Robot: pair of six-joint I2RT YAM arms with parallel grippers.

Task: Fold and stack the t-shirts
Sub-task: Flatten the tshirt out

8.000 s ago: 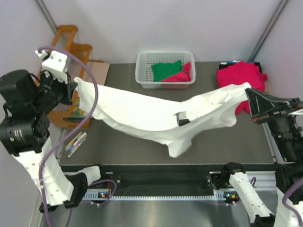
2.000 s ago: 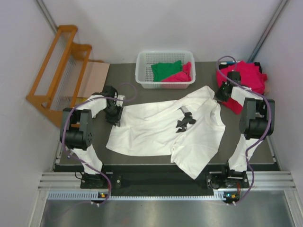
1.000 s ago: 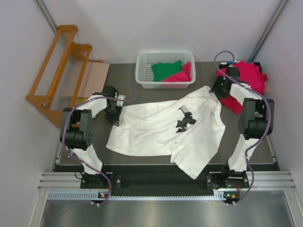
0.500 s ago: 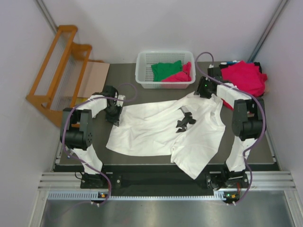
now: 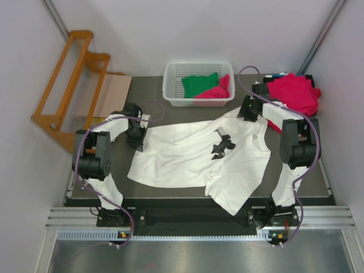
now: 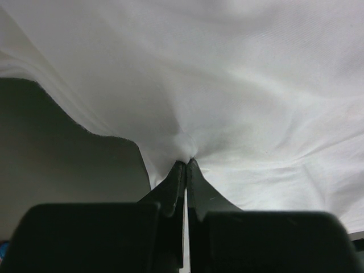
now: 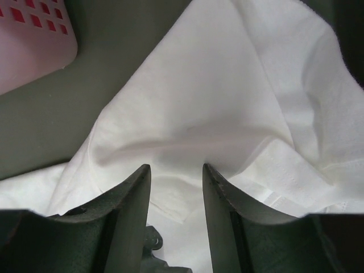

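Note:
A large white t-shirt (image 5: 187, 153) with a small black print (image 5: 222, 145) lies spread on the dark table, its lower right part hanging over the near edge. My left gripper (image 5: 139, 135) is at its left edge, shut on a pinch of the white cloth (image 6: 186, 164). My right gripper (image 5: 243, 111) is over the shirt's far right corner. In the right wrist view its jaws (image 7: 176, 169) stand open, tips down on a soft fold of the white shirt (image 7: 216, 102). A green t-shirt (image 5: 199, 84) and a crimson one (image 5: 217, 91) lie in the basket. More crimson shirts (image 5: 293, 94) are piled at the far right.
The white lattice basket (image 5: 170, 85) stands at the table's far edge, its corner showing in the right wrist view (image 7: 28, 40). An orange wooden rack (image 5: 71, 79) and a cardboard sheet (image 5: 112, 94) are at the left. Both arms' cables loop above the table.
My right gripper has swung left from the crimson pile to the white shirt's far right corner, and its jaws have widened. The left gripper has come down, and the shirt, held in the air before, now lies spread on the table.

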